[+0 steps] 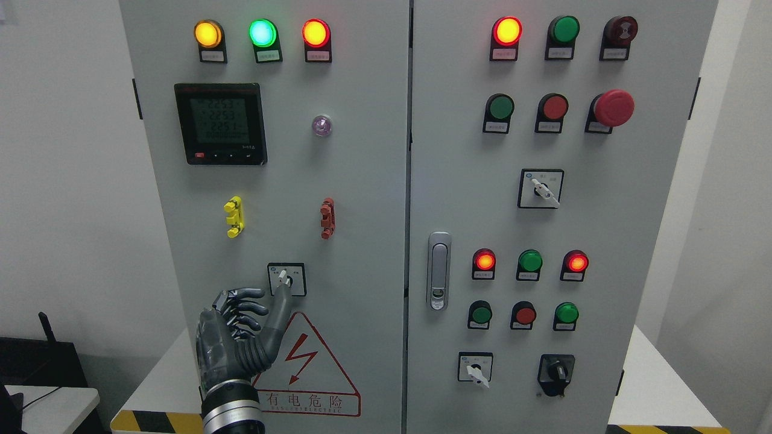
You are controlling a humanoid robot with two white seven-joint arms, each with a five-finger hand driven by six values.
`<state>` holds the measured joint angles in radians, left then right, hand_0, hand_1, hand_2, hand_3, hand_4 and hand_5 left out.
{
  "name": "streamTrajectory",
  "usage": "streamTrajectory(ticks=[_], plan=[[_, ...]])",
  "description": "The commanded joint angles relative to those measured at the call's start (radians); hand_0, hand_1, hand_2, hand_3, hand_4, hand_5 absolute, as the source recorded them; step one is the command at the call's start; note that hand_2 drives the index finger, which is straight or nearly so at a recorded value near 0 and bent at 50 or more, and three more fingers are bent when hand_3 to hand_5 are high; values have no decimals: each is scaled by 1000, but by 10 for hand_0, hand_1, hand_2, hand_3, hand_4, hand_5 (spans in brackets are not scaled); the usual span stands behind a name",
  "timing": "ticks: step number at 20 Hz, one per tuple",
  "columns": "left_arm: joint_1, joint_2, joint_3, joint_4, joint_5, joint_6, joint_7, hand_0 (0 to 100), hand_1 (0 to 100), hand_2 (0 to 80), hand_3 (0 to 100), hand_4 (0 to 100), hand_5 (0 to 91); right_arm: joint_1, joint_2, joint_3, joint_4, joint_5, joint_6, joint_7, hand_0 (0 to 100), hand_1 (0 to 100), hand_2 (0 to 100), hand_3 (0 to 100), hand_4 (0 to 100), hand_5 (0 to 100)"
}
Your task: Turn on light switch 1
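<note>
Bare panel [356, 181] around rotary switch [287, 279] — yellow clip [234, 216] well above

Left hand [238, 337]: dark grey, glossy plastic-looking shell, segmented jointed fingers [248, 294] with darker gaps at knuckles. Wrist is a polished silver metal ring over a black cuff. No visible cables or markings.

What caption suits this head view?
Left robot hand reaches up to the rotary switch on the grey electrical cabinet, above its warning triangle.
</note>
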<state>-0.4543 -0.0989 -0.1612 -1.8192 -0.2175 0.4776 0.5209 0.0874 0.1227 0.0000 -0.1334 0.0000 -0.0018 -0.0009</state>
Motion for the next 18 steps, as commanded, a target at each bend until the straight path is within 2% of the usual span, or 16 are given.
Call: streamTrajectory(ticks=[1,18], plan=[[-14,-1,-4,4,-3,10,-4,113,592,485,730,817,797,0,0,20,0,-26,0,-1,120,389,0,0,0,0],[-20,-2,-29,31,-22,36,-5,128,586,496,742,830,835,0,0,20,0,-26,0,-1,120,389,0,0,0,0]])
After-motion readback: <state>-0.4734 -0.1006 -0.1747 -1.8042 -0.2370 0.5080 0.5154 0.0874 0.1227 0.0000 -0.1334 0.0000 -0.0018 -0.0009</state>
